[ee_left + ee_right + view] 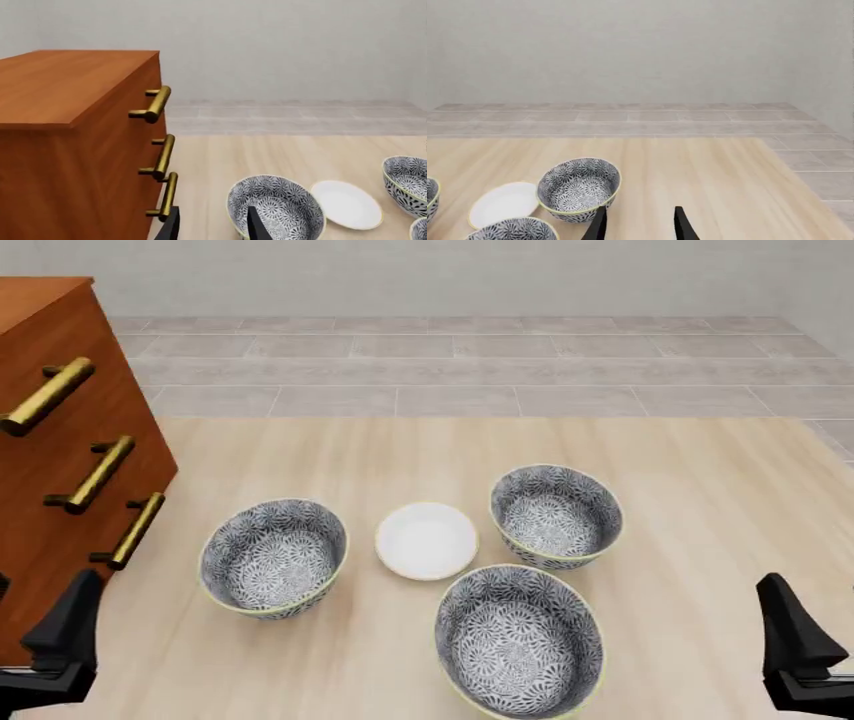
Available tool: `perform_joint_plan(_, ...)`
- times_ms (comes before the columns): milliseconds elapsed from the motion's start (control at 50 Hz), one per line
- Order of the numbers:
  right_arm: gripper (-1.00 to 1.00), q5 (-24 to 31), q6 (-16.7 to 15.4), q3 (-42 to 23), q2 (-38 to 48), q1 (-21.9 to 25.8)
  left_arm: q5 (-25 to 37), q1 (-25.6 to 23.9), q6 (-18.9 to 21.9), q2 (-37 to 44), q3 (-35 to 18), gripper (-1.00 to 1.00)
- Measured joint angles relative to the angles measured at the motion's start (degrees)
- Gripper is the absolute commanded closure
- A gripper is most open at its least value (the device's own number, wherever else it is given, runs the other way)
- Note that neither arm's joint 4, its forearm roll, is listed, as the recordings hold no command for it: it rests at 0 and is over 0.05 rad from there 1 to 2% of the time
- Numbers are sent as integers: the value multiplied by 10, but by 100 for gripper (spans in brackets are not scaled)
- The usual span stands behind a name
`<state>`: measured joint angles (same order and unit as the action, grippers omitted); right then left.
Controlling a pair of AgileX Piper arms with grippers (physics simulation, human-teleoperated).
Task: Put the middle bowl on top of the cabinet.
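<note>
Three patterned bowls with pale rims stand on the table. The middle bowl [521, 640] is nearest me and lies between the left bowl [274, 558] and the right bowl [557, 515] from side to side. Its rim shows as the middle bowl [514, 230] in the right wrist view. The reddish-brown cabinet [54, 440] with brass handles stands at the far left, its flat top showing on the cabinet [60, 85]. My left gripper [213, 231] is open and empty, beside the cabinet and short of the left bowl [277, 207]. My right gripper [639, 231] is open and empty, at the near right corner, well away from the right bowl [579, 189].
A small plain white dish [426, 540] lies between the three bowls. In the front view the left gripper [67, 630] and right gripper [794, 640] sit low at the near corners. Bare wood stretches right of the bowls. A tiled floor lies beyond the table's far edge.
</note>
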<state>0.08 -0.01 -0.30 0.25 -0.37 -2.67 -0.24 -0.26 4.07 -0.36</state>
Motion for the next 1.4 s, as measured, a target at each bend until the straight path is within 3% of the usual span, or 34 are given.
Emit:
perform_joint_plan(440, -100, 1, -4, 2, 1, -4, -102, -8, -4, 188, -27, -100)
perform_joint_plan(760, -100, -1, -6, 2, 3, -6, -128, 0, -1, 317, -66, -100)
perform_joint_plan(1400, -100, 2, -8, 2, 3, -6, -55, -2, 5, 416, -149, -100)
